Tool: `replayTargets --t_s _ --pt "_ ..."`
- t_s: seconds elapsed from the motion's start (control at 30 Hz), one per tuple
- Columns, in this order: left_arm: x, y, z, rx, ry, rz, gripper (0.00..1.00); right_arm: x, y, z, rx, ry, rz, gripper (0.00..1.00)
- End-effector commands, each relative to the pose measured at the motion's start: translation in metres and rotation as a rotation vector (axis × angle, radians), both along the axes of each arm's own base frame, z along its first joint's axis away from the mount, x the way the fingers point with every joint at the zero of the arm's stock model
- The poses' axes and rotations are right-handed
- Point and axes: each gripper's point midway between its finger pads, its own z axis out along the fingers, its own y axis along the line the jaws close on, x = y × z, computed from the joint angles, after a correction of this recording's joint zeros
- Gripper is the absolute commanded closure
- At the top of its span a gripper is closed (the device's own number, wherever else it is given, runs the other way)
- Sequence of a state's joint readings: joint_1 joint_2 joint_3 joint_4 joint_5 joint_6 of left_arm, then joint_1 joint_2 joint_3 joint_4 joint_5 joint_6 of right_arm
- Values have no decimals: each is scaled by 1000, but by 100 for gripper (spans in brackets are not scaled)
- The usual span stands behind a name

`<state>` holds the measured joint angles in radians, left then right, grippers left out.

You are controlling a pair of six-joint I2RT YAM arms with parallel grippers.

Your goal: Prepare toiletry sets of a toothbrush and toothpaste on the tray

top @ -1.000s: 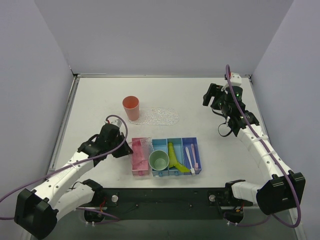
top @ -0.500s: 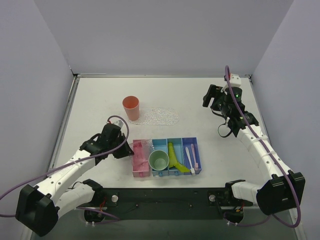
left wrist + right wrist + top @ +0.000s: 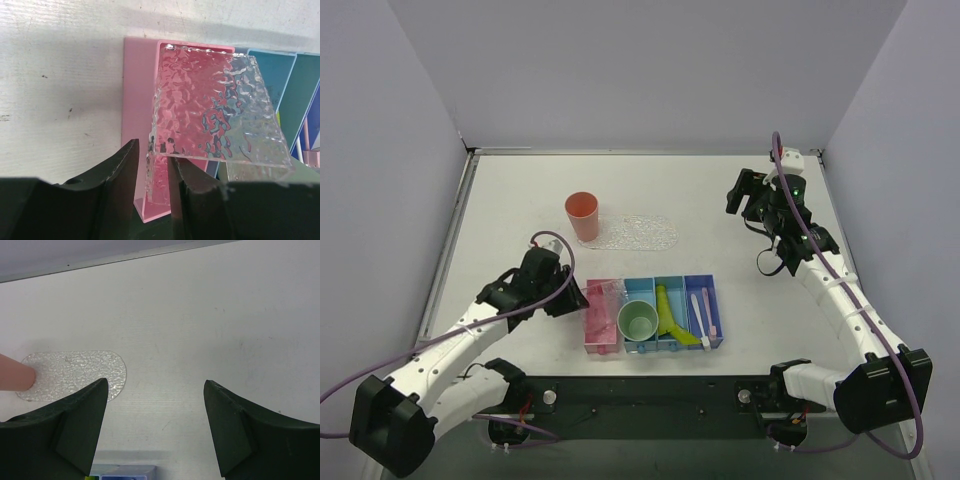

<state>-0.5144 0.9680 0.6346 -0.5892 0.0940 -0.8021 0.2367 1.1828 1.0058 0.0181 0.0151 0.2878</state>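
The clear bumpy oval tray (image 3: 642, 234) (image 3: 75, 372) lies at mid-table with a pink cup (image 3: 582, 215) standing on its left end. One white and one pale pink toothbrush (image 3: 701, 314) lie in the rightmost blue bin. A yellow-green toothpaste (image 3: 667, 315) lies in the bin beside them. My left gripper (image 3: 575, 297) (image 3: 151, 156) is at the pink bin (image 3: 137, 90), jaws parted around the near wall of a clear textured rack (image 3: 215, 115), with a gap showing at the left finger. My right gripper (image 3: 745, 192) (image 3: 155, 385) hovers wide open at the far right, holding nothing.
A green cup (image 3: 638, 321) stands in the left blue bin (image 3: 640, 290). The row of blue bins (image 3: 705, 285) sits near the front edge, between the arms. Grey walls close the table in on three sides.
My left gripper's jaws have parted from their tight hold on the rack's wall. The rack stays over the pink bin. The right arm has not moved.
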Motion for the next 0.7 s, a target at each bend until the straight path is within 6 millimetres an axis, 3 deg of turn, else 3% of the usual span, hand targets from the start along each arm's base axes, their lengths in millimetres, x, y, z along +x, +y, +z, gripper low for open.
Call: replayTargets --t_s 0.0,0.3,0.67 --pt "8 2 16 -12 -54 39 65 0 -2 12 2 -41 -13 28" --pt "11 3 23 -15 -72 47 100 0 -2 12 -1 -40 -13 28" --pt "7 7 53 -64 -153 72 100 1 -3 10 1 -34 -18 28"
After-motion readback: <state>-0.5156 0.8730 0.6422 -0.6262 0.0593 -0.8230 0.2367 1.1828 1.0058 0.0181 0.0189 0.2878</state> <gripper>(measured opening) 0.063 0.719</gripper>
